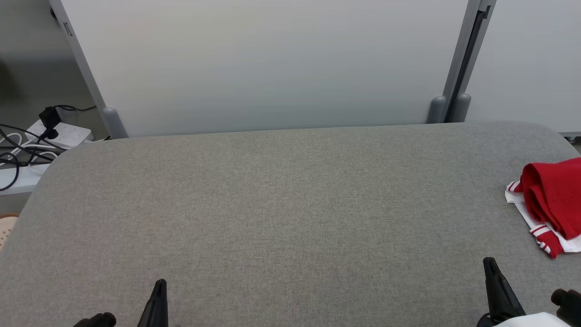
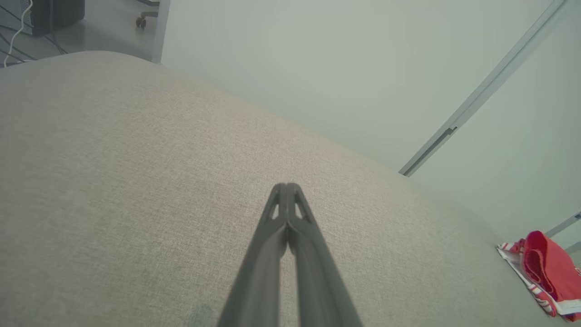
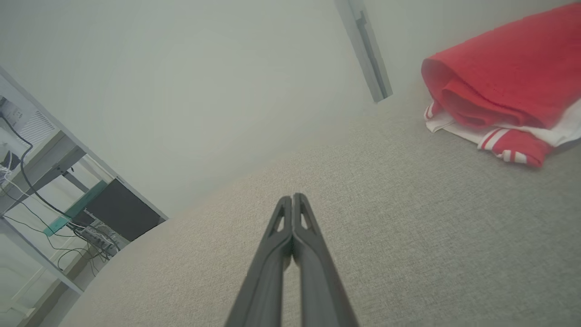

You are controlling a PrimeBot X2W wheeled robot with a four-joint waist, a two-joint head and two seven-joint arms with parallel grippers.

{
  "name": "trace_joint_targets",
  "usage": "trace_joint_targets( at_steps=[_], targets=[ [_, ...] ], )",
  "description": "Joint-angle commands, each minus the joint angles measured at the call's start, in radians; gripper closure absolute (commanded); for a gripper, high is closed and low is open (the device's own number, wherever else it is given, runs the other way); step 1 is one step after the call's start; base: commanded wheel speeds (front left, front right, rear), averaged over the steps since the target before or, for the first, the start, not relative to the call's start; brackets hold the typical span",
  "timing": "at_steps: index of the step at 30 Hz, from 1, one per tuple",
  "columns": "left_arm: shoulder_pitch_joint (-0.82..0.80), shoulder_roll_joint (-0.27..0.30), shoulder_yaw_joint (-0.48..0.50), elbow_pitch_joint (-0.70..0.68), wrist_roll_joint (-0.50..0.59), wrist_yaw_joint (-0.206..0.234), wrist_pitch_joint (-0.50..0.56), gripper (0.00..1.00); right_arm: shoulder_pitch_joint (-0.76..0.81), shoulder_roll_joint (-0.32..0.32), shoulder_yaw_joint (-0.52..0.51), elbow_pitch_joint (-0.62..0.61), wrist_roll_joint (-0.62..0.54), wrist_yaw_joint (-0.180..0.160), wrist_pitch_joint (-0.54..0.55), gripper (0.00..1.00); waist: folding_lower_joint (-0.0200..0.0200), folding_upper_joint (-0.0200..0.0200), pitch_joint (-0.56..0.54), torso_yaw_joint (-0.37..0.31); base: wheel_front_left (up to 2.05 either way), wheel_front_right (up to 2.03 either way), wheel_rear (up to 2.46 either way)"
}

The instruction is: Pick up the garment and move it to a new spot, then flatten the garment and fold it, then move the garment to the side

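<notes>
The garment [image 1: 551, 200] is red with white panels and red-and-white striped cuffs. It lies folded in a bundle at the table's right edge, partly cut off by the head view's border. The left wrist view has the garment [image 2: 544, 272] far to its right; the right wrist view has the garment [image 3: 504, 91] at its upper right. My left gripper [image 1: 160, 284] is shut and empty near the table's front left, and the left gripper [image 2: 287, 186] has its fingertips pressed together. My right gripper [image 1: 489, 262] is shut and empty at the front right, short of the garment; the right gripper [image 3: 292, 197] has its tips together too.
A grey fabric-covered table [image 1: 272, 204] spreads across the head view. White partition panels [image 1: 272, 63] stand behind it on grey posts [image 1: 438, 109]. A power strip and black cables [image 1: 45, 131] lie off the table's left side.
</notes>
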Motion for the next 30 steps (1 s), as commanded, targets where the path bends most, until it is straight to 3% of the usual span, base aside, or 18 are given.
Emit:
trace_joint_targets(
  at_steps=[1, 30],
  targets=[
    [-0.061, 0.003, 0.020, -0.022, -0.032, -0.007, 0.002, 1.00, -0.050, -0.005, -0.006, -0.023, 0.029, 0.000, 0.007, 1.00, -0.0001, 0.0000, 0.001, 0.000, 0.00, 0.00, 0.00],
    [-0.126, 0.004, 0.066, 0.001, -0.360, -0.042, 0.086, 1.00, -0.097, -0.001, -0.042, -0.002, 0.348, 0.001, 0.090, 1.00, -0.0001, 0.0000, 0.027, 0.009, 0.00, 0.00, 0.00]
  ],
)
